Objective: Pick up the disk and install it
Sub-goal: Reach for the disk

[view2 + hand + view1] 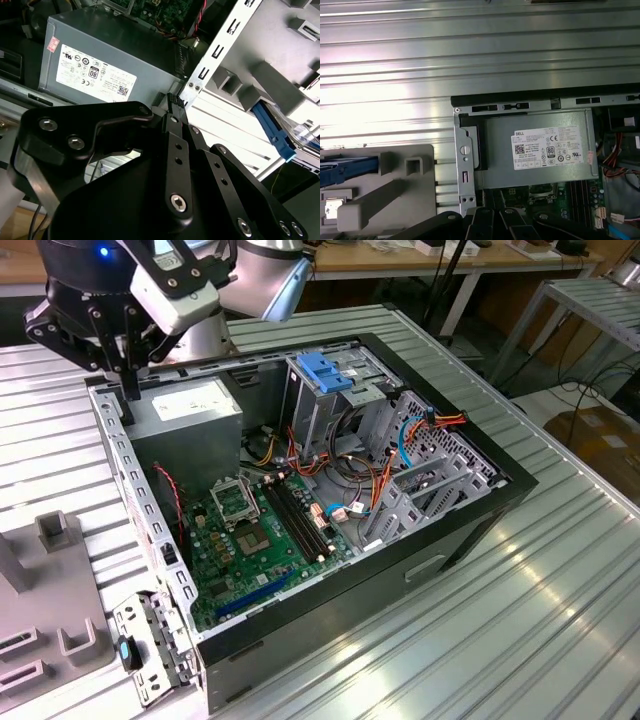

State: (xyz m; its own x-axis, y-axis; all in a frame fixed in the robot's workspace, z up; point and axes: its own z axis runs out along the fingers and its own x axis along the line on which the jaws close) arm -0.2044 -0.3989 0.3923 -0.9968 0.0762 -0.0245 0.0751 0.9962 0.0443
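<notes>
The end effector [173, 100] hangs with its fingers closed together, gripping nothing. Its tips are just above the corner of the open computer case [480, 510], next to the grey power supply [115, 45]. Past the case wall, in the first wrist view, the disk [345, 167] lies in a grey holder [385, 200] on the ribbed metal worktop [470, 60], well apart from the end effector.

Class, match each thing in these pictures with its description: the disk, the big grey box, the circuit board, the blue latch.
Things:
1. disk
2. big grey box
3. circuit board
4. blue latch

Descriptions:
A. green, inside the case
B. tops the tall metal cage
C. lies on the grey fixture, outside the case
D. bears a white label

Pairs: 1-C, 2-D, 3-A, 4-B.
</notes>
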